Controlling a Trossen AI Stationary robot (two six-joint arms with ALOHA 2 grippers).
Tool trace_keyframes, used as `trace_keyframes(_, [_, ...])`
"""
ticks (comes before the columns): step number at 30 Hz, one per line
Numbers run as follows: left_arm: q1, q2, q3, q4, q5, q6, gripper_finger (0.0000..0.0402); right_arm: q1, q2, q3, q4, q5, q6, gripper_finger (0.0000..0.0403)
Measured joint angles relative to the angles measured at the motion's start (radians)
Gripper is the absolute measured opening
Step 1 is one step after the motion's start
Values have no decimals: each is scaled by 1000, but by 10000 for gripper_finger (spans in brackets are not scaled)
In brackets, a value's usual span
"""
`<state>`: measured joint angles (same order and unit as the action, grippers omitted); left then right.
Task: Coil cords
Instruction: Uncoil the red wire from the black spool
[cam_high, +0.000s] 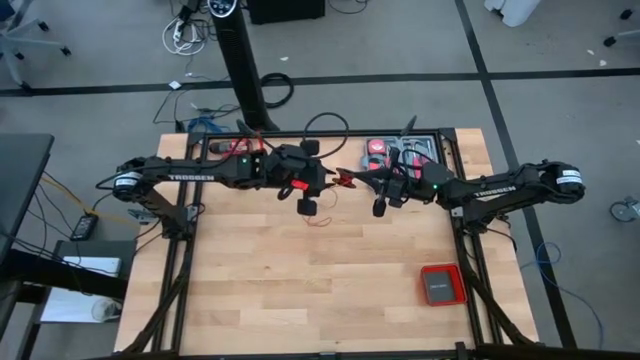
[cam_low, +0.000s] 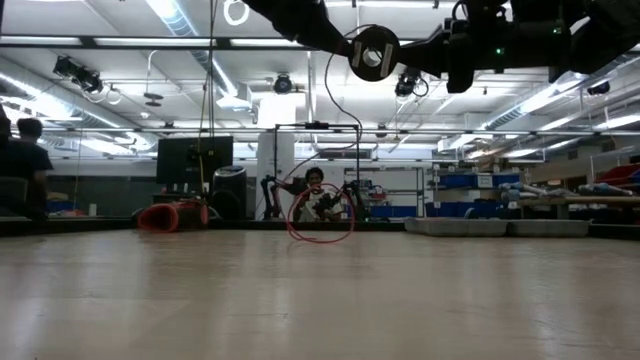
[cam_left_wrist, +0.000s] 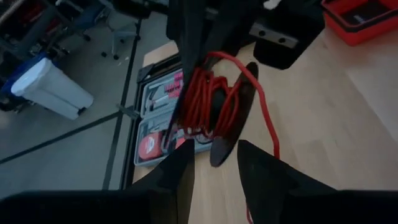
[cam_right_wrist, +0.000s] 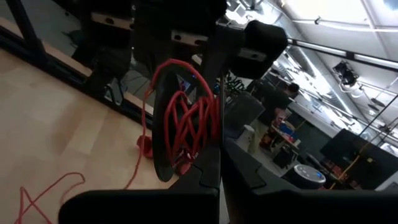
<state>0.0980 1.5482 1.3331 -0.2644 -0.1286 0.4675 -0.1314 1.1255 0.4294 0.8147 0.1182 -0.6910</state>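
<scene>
**One red cord, half wound on a spool in mid-air**

One thin red cord (cam_left_wrist: 208, 102) is wrapped in loose, crossing turns round the hub of a dark spool (cam_left_wrist: 233, 118) with flat round flanges. The spool hangs above the far middle of the table (cam_high: 320, 300), between the two grippers. A free strand drops from it to the wood, where it lies in an open loop (cam_low: 320, 215) and a few slack curls.

The left gripper (cam_left_wrist: 214, 158) has its fingers spread on either side of a flange; whether they touch it, I cannot tell. The right gripper (cam_right_wrist: 217, 165) is pinched together on the opposite flange's edge.

A flat tool case (cam_high: 400, 152) sits at the far edge, and a red box (cam_high: 440, 285) lies near the right front corner.
</scene>
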Motion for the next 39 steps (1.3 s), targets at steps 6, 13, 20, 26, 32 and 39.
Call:
trace_keyframes(6, [-2, 32, 0, 24, 17, 26, 126, 0, 0, 0, 7, 0, 33, 0])
trace_keyframes(13, [-2, 69, 0, 66, -7, 31, 83, 0, 0, 0, 3, -3, 37, 0])
trace_keyframes(20, [-2, 68, -2, 86, -32, 29, 9, 0, 8, 2, 8, 2, 40, 0])
trace_keyframes(26, [-2, 69, -4, 71, -33, 27, 3, -1, 42, 3, 13, 3, 45, 22])
trace_keyframes(32, [-3, 69, -2, 68, -28, 26, 1, 0, 40, 3, -10, 22, 67, 76])
trace_keyframes(39, [8, 44, 1, -31, -76, 26, 0, 31, -68, 2, -91, 213, 21, 108])
